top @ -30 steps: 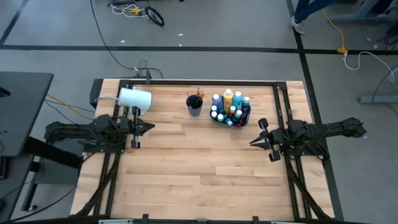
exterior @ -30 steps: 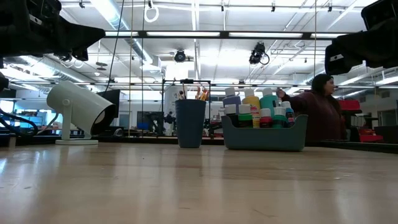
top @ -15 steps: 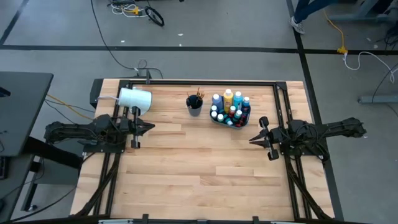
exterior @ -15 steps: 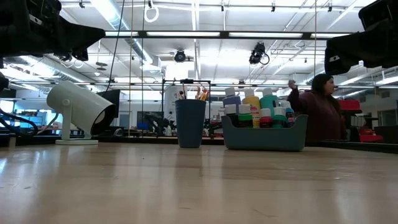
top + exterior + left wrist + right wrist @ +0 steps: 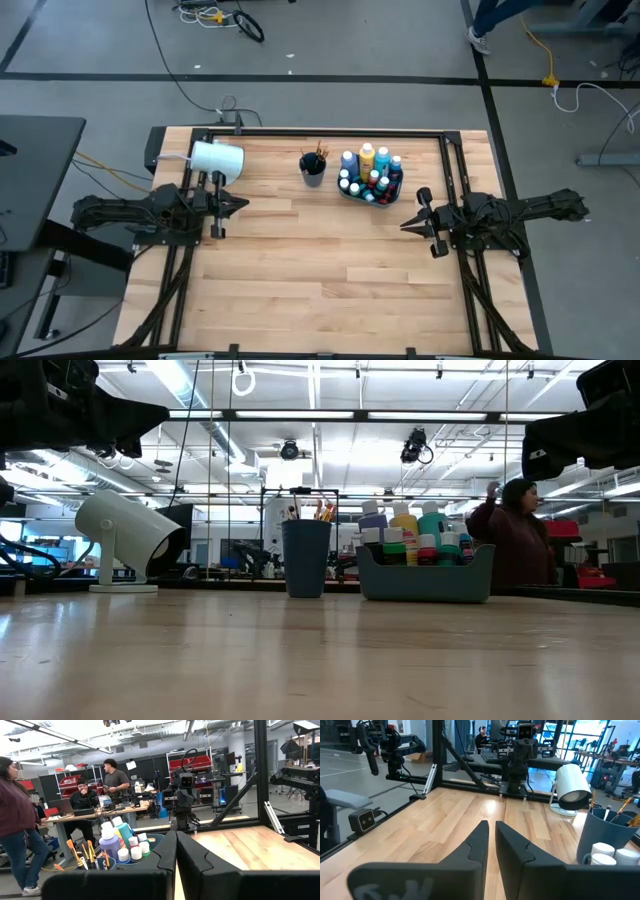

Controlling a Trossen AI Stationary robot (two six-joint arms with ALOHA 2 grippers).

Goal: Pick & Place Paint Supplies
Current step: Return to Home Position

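Here are the paint bottles (image 5: 370,172), packed upright in a blue-grey bin (image 5: 425,582) near the far edge of the table (image 5: 320,265), right of centre; white caps up, with blue, yellow, teal and red showing among them; to the bin's left in the high view, with a small gap between, stands the blue cup (image 5: 313,170), and the paintbrushes (image 5: 320,510) stick up above its rim, orange handles among the dark ones; farther left, well apart from the cup, a white cylinder (image 5: 125,535) tilts on its stand at the far left corner.

Out to the arms now: the right gripper (image 5: 404,226) hangs above the right side of the table, nearer than the bin, fingers drawn together on nothing, pointing across the wood; the left gripper (image 5: 246,204) hangs opposite on the left side, near the white cylinder, fingers likewise pressed together and empty, pointing back at its partner; bare boards lie between them.

Beyond the table, a person (image 5: 515,545) in a dark red top has one arm raised.
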